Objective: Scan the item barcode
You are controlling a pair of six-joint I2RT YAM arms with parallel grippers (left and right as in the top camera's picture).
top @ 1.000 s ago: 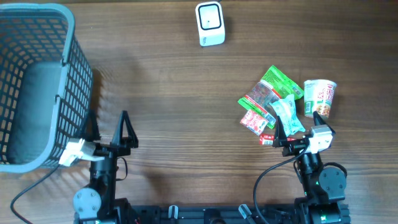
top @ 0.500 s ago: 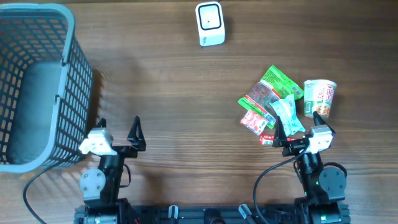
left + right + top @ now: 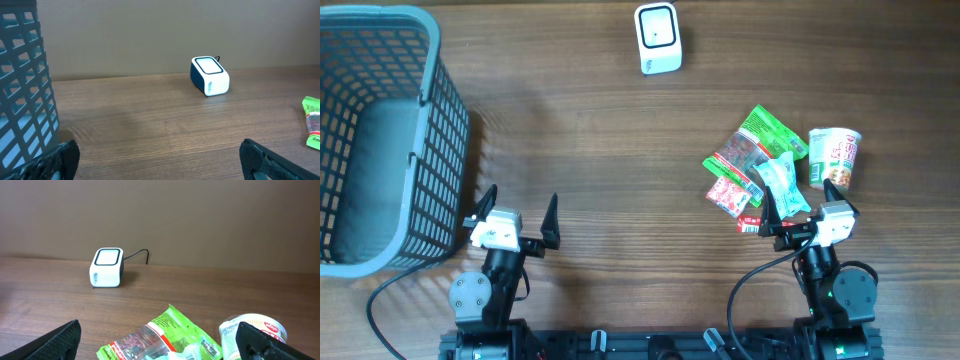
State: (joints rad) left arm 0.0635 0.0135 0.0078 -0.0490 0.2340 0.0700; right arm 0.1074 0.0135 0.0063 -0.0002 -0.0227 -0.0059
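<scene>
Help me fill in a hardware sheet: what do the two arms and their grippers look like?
The left arm and right arm are black with round joint housings. The left gripper and right gripper each have two tapered black fingers and a white block behind them. A black cable loops from each wrist toward the base.

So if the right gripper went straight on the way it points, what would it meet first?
Most likely the pile of snack packets, lying directly ahead of the right gripper; the cup sits further right.

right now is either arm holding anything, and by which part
Nothing is held: the left fingers and the right fingers are open and empty.
</scene>
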